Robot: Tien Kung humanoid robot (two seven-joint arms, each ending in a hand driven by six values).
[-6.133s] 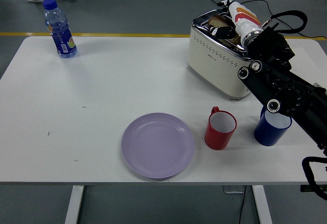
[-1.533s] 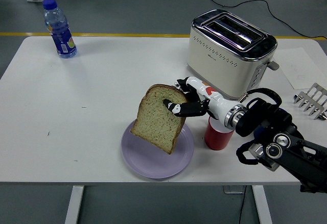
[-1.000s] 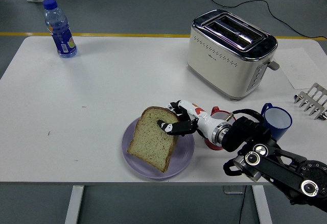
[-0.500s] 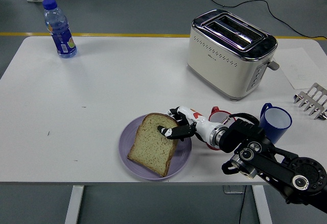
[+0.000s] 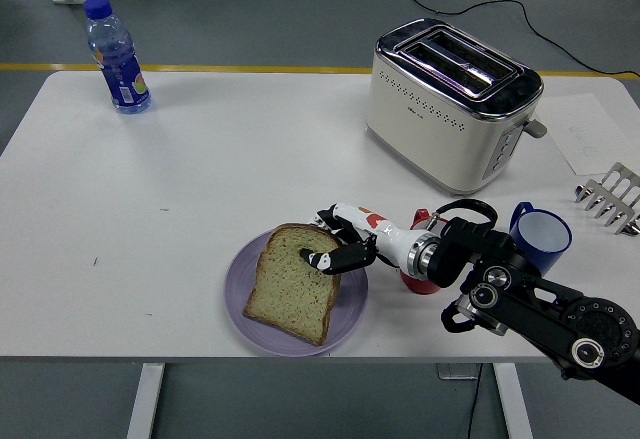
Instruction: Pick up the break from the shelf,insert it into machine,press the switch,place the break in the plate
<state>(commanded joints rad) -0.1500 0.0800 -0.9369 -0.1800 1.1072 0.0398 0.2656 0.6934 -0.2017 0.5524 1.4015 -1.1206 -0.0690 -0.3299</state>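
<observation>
A: Which step is this?

B: The last one, by my reading. The bread slice (image 5: 292,283) lies nearly flat on the purple plate (image 5: 240,299), near the counter's (image 5: 200,179) front edge. The right hand (image 5: 335,244) is at the slice's upper right corner, one dark fingertip (image 5: 318,257) pressing on its top face and the others curled round the crust, so it is pinching the bread rather than spread.

A: And the toaster?

B: The toaster (image 5: 448,99) stands toward the far right of the counter, its slots empty as far as I can see. So the toasting part looks done.

A: What does the next move need?

B: Letting go. The fingers should loosen and the hand lift clear toward the right without dragging the slice off the plate. The red mug (image 5: 418,259) sits just under the wrist and the blue mug (image 5: 536,237) beside it, so the arm wants to rise before it swings back.

A: Anything changed lately?

B: Yes. A second and a half ago the slice hung tilted above the plate. It has come down since, and the plate has slid a little to the left.

A: The left arm?

B: Not in view.
</observation>
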